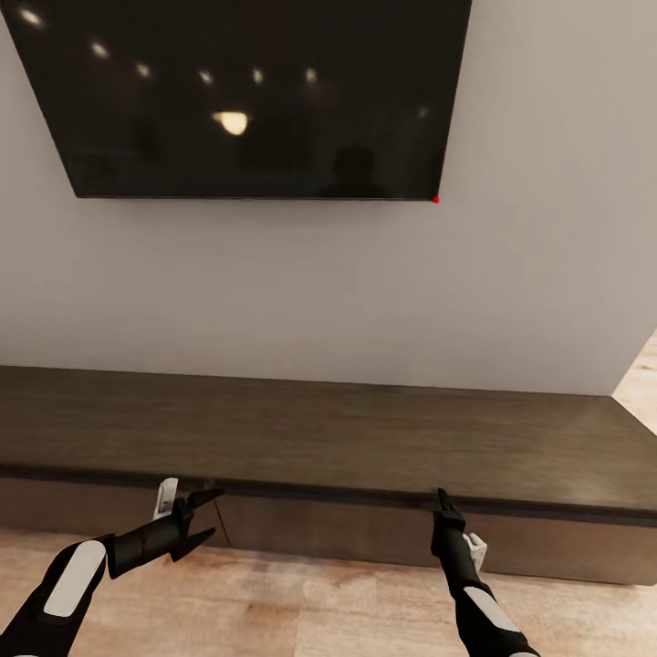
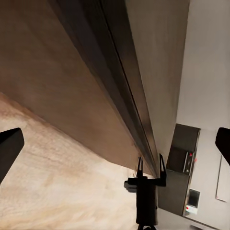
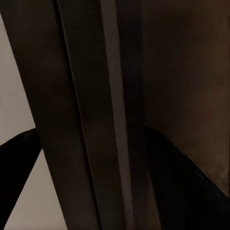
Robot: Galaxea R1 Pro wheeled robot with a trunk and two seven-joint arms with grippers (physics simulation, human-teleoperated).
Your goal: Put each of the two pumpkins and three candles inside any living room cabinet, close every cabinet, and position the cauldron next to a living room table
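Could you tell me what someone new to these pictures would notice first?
A large dark television on the pale wall, mirroring ceiling lights, catches the eye first. Below it runs the long low dark-brown cabinet, its top bare and its fronts shut as far as the head view shows. The left gripper is open beside the cabinet's front, and the right gripper reaches up to its top edge.

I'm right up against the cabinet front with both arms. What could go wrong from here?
1. The right tool sits at the lip under the cabinet top; pushing further may jam it against the edge rather than open anything.
2. The fronts are plain, with no handle, so a pull could slip off.
3. The left tool is open by the front and might scrape it if the base moves.
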